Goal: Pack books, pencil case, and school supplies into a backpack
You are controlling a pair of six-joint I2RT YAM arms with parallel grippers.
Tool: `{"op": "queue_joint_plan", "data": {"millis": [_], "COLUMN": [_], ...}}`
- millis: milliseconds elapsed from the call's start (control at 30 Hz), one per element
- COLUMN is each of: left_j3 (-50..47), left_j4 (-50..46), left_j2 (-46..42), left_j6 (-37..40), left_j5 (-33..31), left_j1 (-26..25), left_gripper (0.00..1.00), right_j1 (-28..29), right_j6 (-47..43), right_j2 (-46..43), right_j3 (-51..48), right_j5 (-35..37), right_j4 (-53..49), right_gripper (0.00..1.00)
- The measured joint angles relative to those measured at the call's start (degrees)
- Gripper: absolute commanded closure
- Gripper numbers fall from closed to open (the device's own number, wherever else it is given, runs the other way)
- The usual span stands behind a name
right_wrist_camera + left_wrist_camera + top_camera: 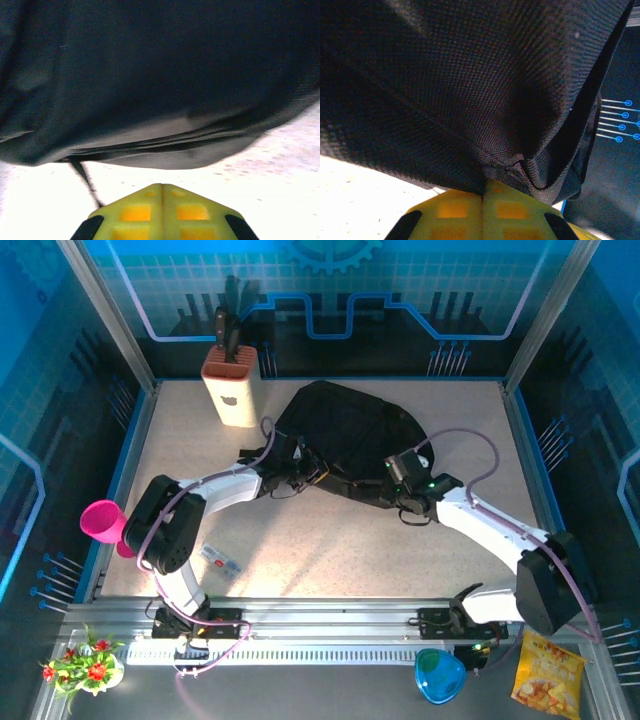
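Note:
The black backpack (345, 430) lies slumped at the middle of the table. My left gripper (312, 473) is at its near left edge. In the left wrist view its yellow fingertips (484, 184) are shut on a fold of the backpack fabric (470, 90), which hangs above the tabletop. My right gripper (398, 495) sits at the bag's near right edge. Its fingers (162, 189) are shut with nothing between them, a short gap of bare table before the backpack (160, 80). A thin black strap (82, 177) runs past its left finger. Books and pencil case are out of view.
A cream knife block (231, 388) stands at the back left. A pink cup (102, 521) hangs off the table's left edge. A small white flat item (220, 560) lies near the left arm's base. A blue bowl (438, 676), snack bag (548, 672) and flowers (85, 660) sit beyond the front rail.

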Motion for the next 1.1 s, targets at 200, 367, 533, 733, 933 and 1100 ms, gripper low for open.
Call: {"op": "queue_joint_plan", "data": {"millis": [200,367,533,733,933,1100], "left_j3": [0.8,1.0,1.0,1.1,1.2,1.2], "left_j4": [-0.7,-0.7,-0.7,-0.7,-0.7,-0.7], "left_j2": [0.3,0.3,0.3,0.3,0.3,0.3], "left_j6": [0.0,0.0,0.0,-0.2,-0.2,-0.2], "left_j5": [0.0,0.3,0.5,0.7,0.7,0.7], "left_j1": [0.1,0.1,0.1,0.2,0.2,0.2], "left_gripper": [1.00,1.00,1.00,1.00,1.00,1.00], "right_j1": [-0.9,1.3,2.0,2.1,2.2,2.2], "right_j6": [-3.1,-7.2,-10.8,-13.4,-15.1,-15.3], "right_j2": [-1.1,0.0,6.8,13.5,17.2,19.0], "right_j3": [-0.9,-0.2,4.8,8.9,11.6,13.5], "right_j5": [-3.1,-8.3,-11.7,-13.6,-14.2,-13.9], "right_j4": [-0.9,2.6,3.0,3.1,3.2,3.1], "right_gripper": [0.83,0.43,0.42,0.47,0.60,0.85]}}
